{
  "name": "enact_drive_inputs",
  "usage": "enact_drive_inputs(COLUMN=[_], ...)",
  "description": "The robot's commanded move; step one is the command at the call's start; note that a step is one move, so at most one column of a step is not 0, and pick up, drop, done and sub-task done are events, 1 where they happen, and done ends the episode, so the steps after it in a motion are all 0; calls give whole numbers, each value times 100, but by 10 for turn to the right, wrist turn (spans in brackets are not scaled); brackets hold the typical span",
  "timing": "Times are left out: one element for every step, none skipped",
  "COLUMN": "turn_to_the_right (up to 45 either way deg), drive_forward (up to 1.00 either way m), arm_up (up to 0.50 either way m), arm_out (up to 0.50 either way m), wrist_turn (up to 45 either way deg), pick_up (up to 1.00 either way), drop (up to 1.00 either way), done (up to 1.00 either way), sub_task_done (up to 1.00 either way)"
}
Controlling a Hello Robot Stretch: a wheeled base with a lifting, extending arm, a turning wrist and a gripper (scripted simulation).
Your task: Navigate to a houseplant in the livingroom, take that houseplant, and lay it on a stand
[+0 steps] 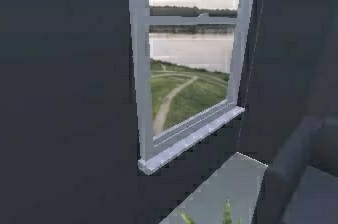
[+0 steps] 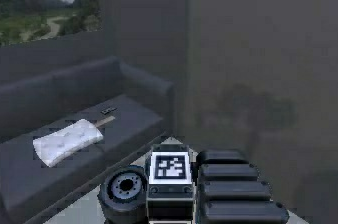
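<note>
A few green leaves (image 1: 203, 216), which may belong to the houseplant, poke up at the forward view's bottom edge, over a pale grey surface (image 1: 232, 180) below the window. In the arm side view the arm (image 2: 239, 188) shows as stacked dark segments at the bottom, with a white marked square (image 2: 169, 165) at its end. Left of the square sits the gripper's (image 2: 127, 192) round dark body. Its far end cannot be made out, so I cannot tell whether it holds anything.
A window (image 1: 189, 65) with a pale sill (image 1: 192, 132) is set in a dark wall straight ahead. A dark sofa (image 2: 87, 110) runs along the arm side view's left, with a white pillow (image 2: 67, 141) and a small object (image 2: 105, 119) on its seat. The sofa's end (image 1: 312, 170) shows at the forward view's right.
</note>
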Motion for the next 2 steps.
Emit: enact_drive_inputs(turn_to_the_right=[-450, -420], drive_forward=[0, 0], arm_up=[0, 0], arm_out=[0, 0], wrist_turn=[0, 0], pick_up=[0, 0], drop=[0, 0], done=[0, 0], sub_task_done=[0, 0])
